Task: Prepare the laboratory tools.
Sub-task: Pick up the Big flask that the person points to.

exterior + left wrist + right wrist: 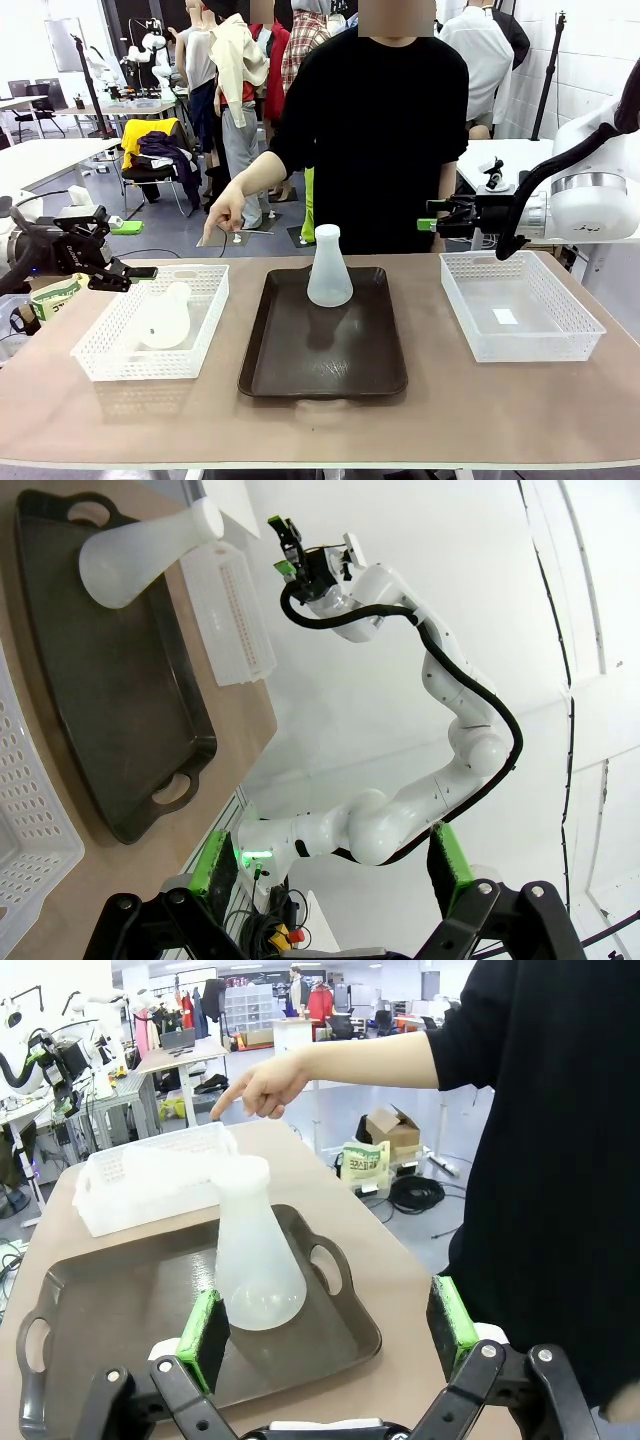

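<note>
One flask [329, 268] stands on the far half of the middle tray [300, 370]; a second flask [165, 315] lies in the left basket [130, 365]; the right basket [470, 310] sits beside the tray

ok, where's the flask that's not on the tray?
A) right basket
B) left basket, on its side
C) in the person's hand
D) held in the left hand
B: the second flask lies on its side in the left mesh basket, while the other flask stands upright on the tray.
</note>
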Robot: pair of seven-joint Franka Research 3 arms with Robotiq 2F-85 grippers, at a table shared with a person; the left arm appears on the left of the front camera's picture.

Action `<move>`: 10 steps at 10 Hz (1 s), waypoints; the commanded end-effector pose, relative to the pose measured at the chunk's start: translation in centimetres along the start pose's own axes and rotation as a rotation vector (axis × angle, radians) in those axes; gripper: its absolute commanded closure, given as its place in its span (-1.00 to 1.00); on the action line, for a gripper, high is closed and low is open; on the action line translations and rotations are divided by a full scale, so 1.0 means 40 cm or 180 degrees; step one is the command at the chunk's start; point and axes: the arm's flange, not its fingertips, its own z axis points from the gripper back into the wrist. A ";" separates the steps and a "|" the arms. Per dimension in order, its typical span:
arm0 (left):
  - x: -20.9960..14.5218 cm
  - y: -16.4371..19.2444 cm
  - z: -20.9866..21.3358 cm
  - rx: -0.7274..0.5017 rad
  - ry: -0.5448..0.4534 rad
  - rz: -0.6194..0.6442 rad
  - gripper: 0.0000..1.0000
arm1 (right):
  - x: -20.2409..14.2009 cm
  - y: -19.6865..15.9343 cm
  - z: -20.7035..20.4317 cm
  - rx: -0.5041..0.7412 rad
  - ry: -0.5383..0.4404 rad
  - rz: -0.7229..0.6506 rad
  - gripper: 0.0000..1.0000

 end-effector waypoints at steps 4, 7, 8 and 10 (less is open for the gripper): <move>-0.002 -0.005 0.002 -0.0024 -0.0009 -0.0008 -1.00 | 0.004 0.003 -0.003 -0.0013 0.0015 -0.0002 -1.00; 0.004 -0.097 -0.013 0.0566 -0.0080 -0.0071 -1.00 | 0.004 0.003 -0.003 -0.0013 0.0015 -0.0002 -1.00; 0.012 -0.149 -0.025 0.0893 -0.0107 -0.0174 -1.00 | 0.004 0.003 -0.003 -0.0013 0.0015 -0.0002 -1.00; 0.048 -0.224 -0.051 0.1572 0.0042 -0.0022 -1.00 | 0.004 0.003 -0.003 -0.0013 0.0015 -0.0002 -1.00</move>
